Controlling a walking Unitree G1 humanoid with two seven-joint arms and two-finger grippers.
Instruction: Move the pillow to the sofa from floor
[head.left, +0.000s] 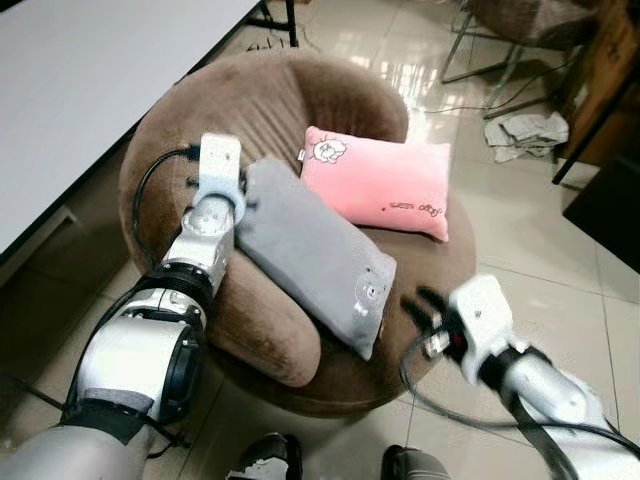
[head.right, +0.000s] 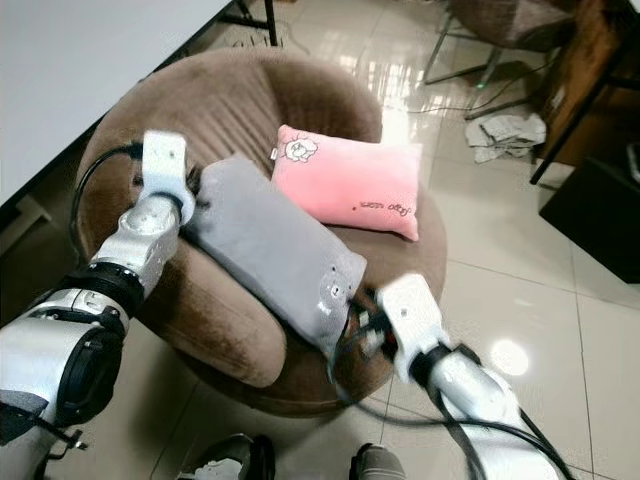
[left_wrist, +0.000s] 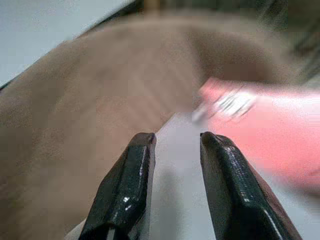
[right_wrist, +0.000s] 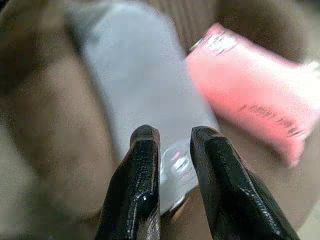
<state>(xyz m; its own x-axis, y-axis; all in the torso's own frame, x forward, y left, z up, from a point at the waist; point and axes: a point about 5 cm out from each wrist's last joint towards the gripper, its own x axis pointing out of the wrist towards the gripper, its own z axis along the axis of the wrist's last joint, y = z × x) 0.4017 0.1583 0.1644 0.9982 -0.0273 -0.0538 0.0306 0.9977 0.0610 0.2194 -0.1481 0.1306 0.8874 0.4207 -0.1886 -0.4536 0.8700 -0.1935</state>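
The grey pillow (head.left: 312, 250) is laid slantwise on the round brown sofa (head.left: 270, 100), touching a pink pillow (head.left: 385, 180) beside it. The left gripper (left_wrist: 175, 145) is at its upper end and the right gripper (right_wrist: 174, 150) at its lower end. Both pairs of fingers are seen slightly parted, clamped on nothing.

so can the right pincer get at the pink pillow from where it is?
Probably yes. The right pincer sits at the sofa's front edge, by the grey pillow's near end. The pink pillow lies beyond, beside the grey one, nothing covering it.
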